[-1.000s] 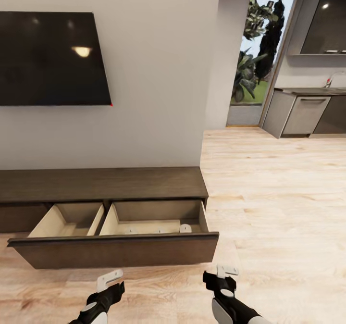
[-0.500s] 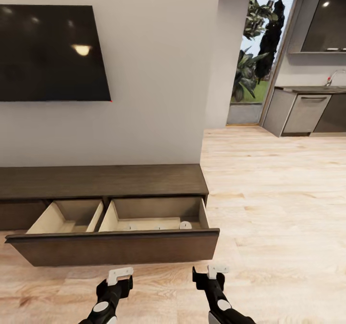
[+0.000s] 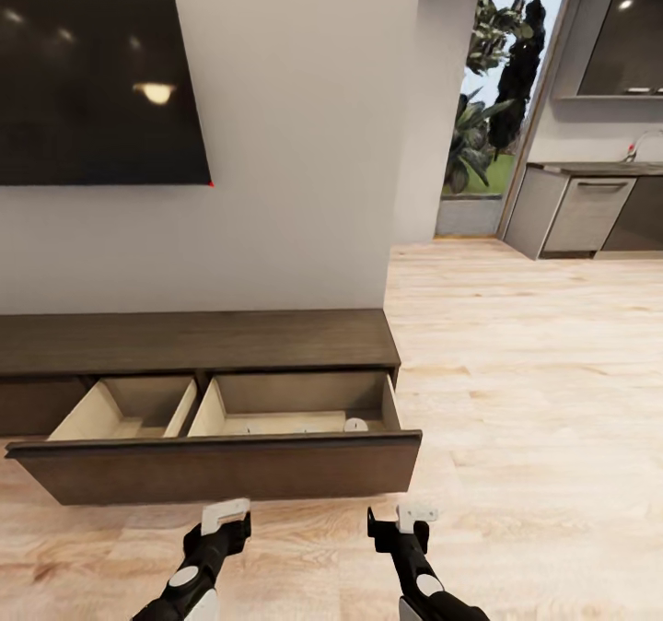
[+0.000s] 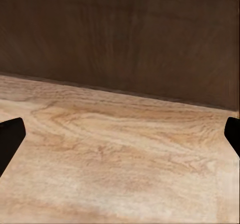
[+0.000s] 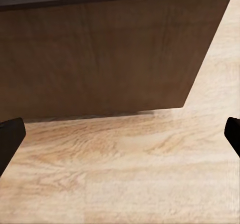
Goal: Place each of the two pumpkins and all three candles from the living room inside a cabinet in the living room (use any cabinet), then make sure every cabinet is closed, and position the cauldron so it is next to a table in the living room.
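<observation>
The dark-brown cabinet (image 3: 203, 340) stands against the wall with its wide drawer (image 3: 221, 472) pulled out, showing two beige compartments. In the right compartment the pale top of a candle (image 3: 355, 425) peeks over the drawer front, and two fainter tops sit to its left. My left gripper (image 3: 226, 515) and right gripper (image 3: 407, 518) hover low over the floor just in front of the drawer. Both are open and hold nothing. The drawer front (image 4: 125, 34) faces the left gripper (image 4: 120, 139), and the drawer's right end (image 5: 100, 54) faces the right gripper (image 5: 120, 139). The pumpkins and the cauldron are out of view.
A black TV (image 3: 101, 91) hangs on the wall above the cabinet. Light wood floor (image 3: 534, 400) stretches to the right toward grey kitchen units (image 3: 580, 216) and a glass door with plants (image 3: 488, 105).
Both grippers have come forward, closer to the drawer front, and the right one has shifted a little left. The whole view has moved slightly, so the camera moved too.
</observation>
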You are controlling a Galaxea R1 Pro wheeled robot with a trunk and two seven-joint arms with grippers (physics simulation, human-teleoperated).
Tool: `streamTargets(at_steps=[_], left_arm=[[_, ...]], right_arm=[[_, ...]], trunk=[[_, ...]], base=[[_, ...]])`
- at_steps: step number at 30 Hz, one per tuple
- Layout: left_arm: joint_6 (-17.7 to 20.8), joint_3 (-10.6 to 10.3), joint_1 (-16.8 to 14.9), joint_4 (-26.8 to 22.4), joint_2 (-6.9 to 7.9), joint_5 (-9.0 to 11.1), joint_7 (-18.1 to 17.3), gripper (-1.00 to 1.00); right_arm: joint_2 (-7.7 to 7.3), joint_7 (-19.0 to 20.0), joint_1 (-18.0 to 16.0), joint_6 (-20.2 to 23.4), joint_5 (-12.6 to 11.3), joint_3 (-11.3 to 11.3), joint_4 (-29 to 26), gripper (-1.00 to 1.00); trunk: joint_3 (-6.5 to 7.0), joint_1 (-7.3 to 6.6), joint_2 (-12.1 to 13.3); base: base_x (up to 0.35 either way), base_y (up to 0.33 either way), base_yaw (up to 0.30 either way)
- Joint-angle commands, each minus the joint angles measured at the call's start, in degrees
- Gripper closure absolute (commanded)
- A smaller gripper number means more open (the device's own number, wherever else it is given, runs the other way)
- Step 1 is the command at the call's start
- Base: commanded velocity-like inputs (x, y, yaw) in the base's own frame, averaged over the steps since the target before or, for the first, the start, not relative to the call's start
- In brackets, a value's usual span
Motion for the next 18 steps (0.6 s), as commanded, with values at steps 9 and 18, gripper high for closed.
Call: streamTargets(at_steps=[9, 18], left_arm=[[-0.49, 0.30, -0.37, -0.98, 0.06, 0.00, 0.25, -1.00], [-0.55, 0.29, -0.35, -1.08, 0.06, -0.09, 0.21, -1.00]], right_arm=[[-0.01, -0.34, -0.05, -4.48, -0.97, 0.41, 0.15, -1.00], [-0.01, -0.42, -0.05, -6.08, -1.10, 0.24, 0.18, -1.00]], trunk=[[-1.67, 1.98, -3.65], [-3.29, 3.95, -7.26]], base=[[0.000, 0.000, 0.000], [0.000, 0.000, 0.000]])
